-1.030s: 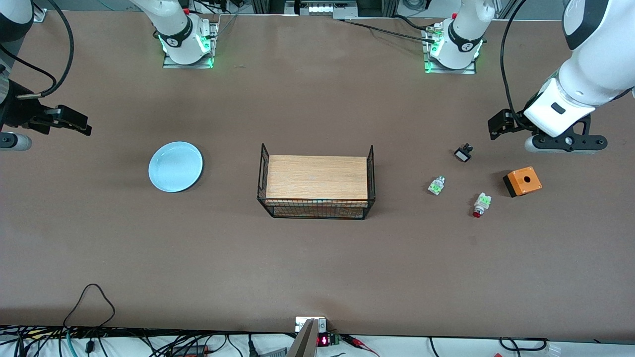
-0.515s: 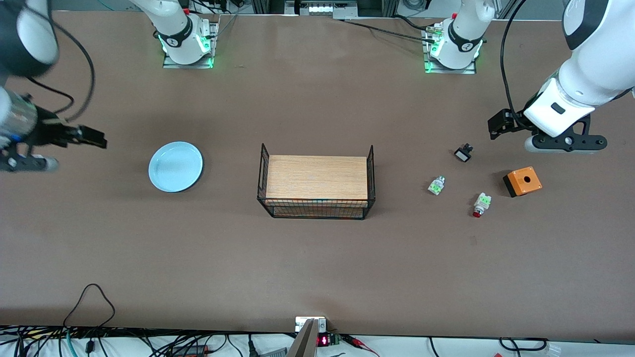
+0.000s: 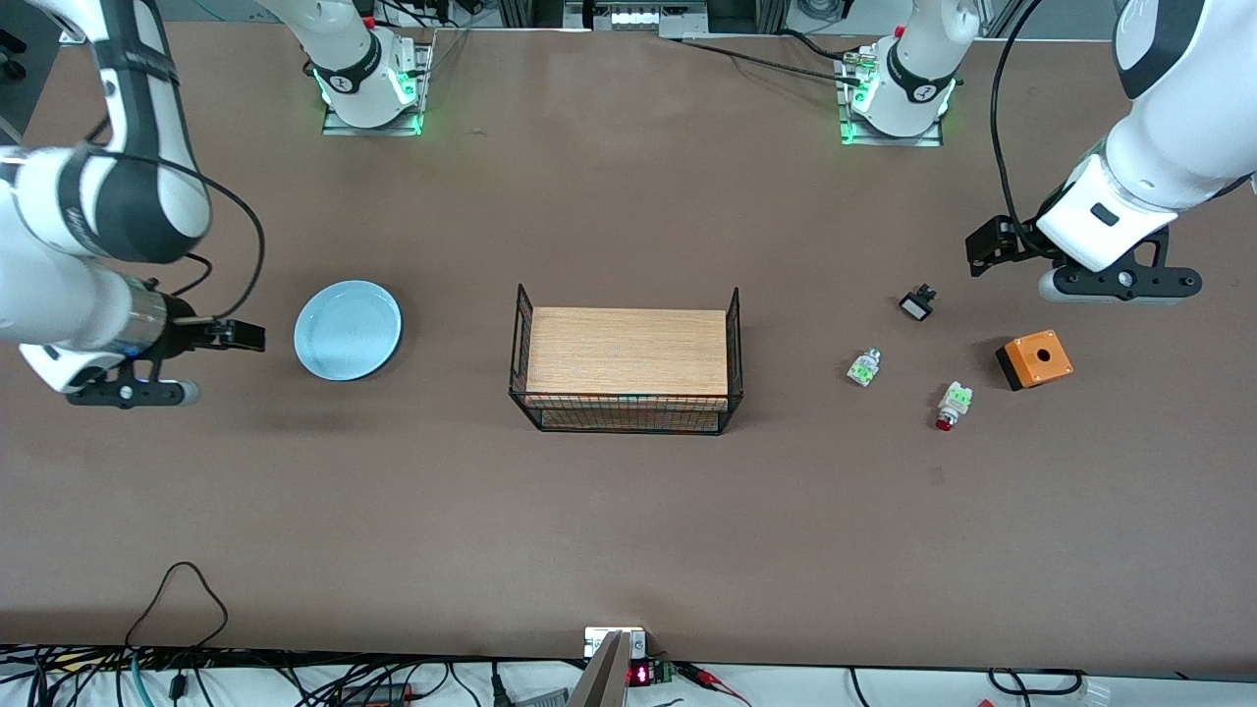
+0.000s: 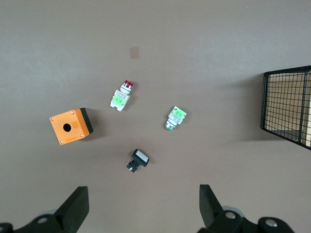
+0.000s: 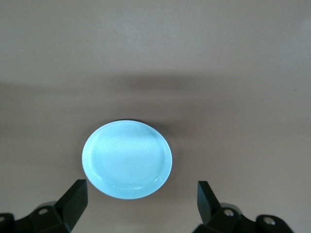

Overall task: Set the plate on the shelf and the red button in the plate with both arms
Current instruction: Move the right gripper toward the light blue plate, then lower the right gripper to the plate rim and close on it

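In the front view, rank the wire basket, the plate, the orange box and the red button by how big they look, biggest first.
1. wire basket
2. plate
3. orange box
4. red button
All lie on the table at similar depth, so the order looks reliable.

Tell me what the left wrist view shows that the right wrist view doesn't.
Only the left wrist view shows the red button, the white-green part, the black part, the orange box and a corner of the wire basket. Only the right wrist view shows the plate. Both show brown table and their own open pincer: left pincer, right pincer.
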